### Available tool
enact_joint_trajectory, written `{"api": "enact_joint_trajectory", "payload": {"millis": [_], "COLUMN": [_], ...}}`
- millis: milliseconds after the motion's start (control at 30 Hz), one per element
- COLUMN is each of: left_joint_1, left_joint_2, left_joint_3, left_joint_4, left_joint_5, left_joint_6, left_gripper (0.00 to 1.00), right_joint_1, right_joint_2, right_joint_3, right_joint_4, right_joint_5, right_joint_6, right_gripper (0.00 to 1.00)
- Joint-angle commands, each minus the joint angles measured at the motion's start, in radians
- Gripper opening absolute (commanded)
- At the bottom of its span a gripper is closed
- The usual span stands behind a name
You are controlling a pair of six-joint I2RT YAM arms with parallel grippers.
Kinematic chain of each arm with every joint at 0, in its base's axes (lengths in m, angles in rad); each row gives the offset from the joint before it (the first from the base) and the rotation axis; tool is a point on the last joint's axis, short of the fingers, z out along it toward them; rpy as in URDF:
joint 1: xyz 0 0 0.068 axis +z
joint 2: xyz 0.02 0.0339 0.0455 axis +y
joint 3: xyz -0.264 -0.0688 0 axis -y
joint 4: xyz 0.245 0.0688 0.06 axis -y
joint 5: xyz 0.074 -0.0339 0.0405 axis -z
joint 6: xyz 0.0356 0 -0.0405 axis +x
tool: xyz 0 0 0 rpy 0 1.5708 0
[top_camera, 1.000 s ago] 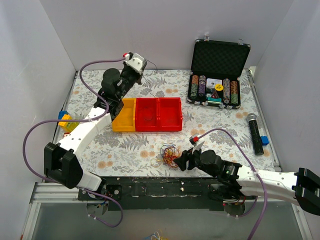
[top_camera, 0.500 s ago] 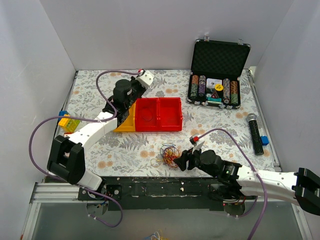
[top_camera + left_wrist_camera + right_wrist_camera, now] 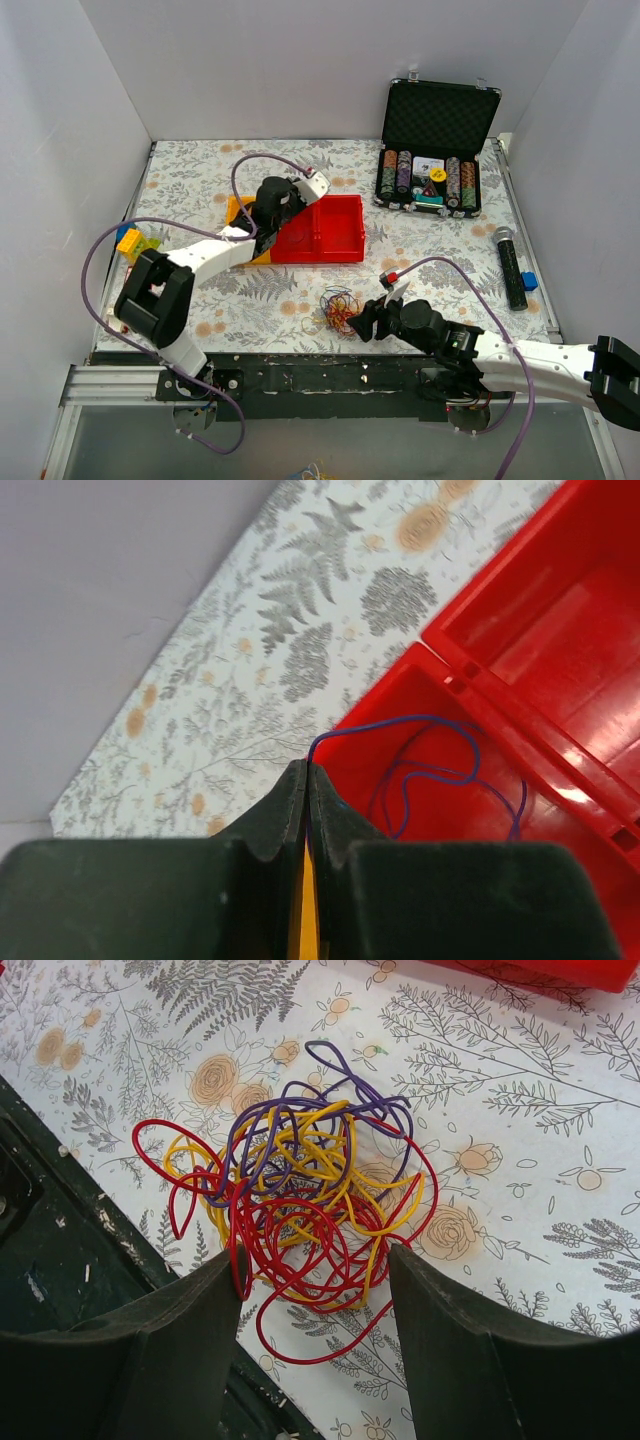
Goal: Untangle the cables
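Observation:
The cables are a small tangle of thin red, yellow and purple wires near the table's front edge; they also show in the right wrist view. My right gripper is open, with its fingers either side of the tangle's near part; one red loop touches the left finger. My left gripper is shut on a single blue-purple cable. That cable loops down into the left compartment of the red bin.
The red bin stands mid-table, with a yellow bin against its left side, partly under my left arm. An open black case of poker chips is at the back right. A microphone lies at the right, and toy blocks at the left edge.
My left arm has come down towards the red bin's left compartment. The right arm and the tangle have not moved.

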Motion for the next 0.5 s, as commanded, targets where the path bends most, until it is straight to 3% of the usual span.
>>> {"api": "enact_joint_trajectory", "payload": {"millis": [0, 400, 467], "left_joint_1": [-0.018, -0.023, -0.023], "left_joint_2": [0.069, 0.209, 0.202], "left_joint_3": [0.059, 0.132, 0.146], "left_joint_4": [-0.09, -0.107, -0.137], "left_joint_5": [-0.034, -0.087, -0.084], "left_joint_6": [-0.031, -0.077, -0.086], "left_gripper": [0.0, 0.0, 0.07], "right_joint_1": [0.005, 0.003, 0.003], "right_joint_2": [-0.021, -0.061, -0.059], "right_joint_3": [-0.002, -0.009, -0.006], "right_joint_4": [0.016, -0.009, -0.01], "right_joint_5": [0.017, 0.03, 0.031], "right_joint_6": [0.007, 0.022, 0.018], "right_gripper": [0.67, 0.67, 0.67]}}
